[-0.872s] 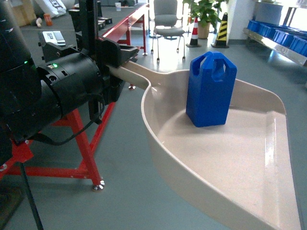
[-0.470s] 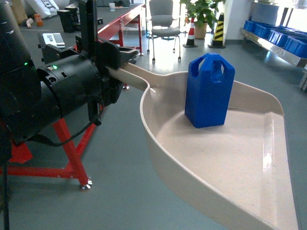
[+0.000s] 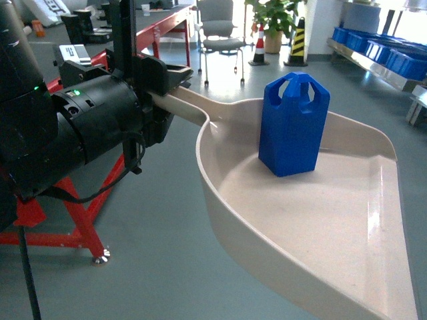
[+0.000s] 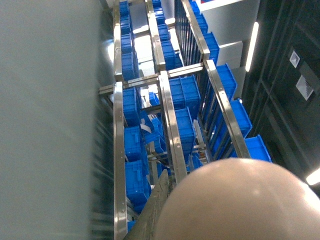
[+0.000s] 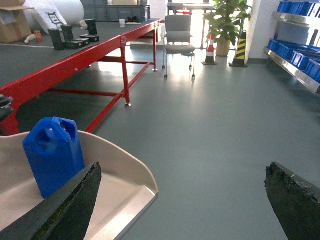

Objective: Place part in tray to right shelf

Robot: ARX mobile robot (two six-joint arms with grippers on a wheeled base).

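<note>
Part: small bright blue plastic jug-like block [image 3: 293, 125] with sloped shoulders and a handle hole on top, upright inside the scoop, near its back wall; seen also from the right wrist
Tray: large cream-beige glossy plastic dustpan-shaped scoop [image 3: 333, 227], carried in the air above the grey floor [image 3: 153, 267], long handle pointing to the left arm, flat open lip to the lower right
Left pincer: [image 3: 163, 80] closed on the tray handle in the head view; from the left wrist only the rounded beige handle end in front of the lens
Right pincer: [image 5: 182, 200] wide open, holding nothing, two dark fingers [image 5: 70, 205] at the bottom corners of its own view, just beside the tray rim but not touching
Right shelf: stainless-steel rack with blue crates [image 3: 380, 50] at the far right of the head view, well apart from the tray
Surroundings: red-framed counter [image 5: 90, 55] on the left, grey office chair [image 3: 217, 30], striped cone [image 3: 297, 40] and green plant behind
Step in hand: probably transport, part already loaded, tray not yet at the shelf
Next move: probably turn or drive toward the rack, keeping the tray level
Risk: tall part standing free on a glossy surface, may tip or slide toward the open lip if tilted
</note>
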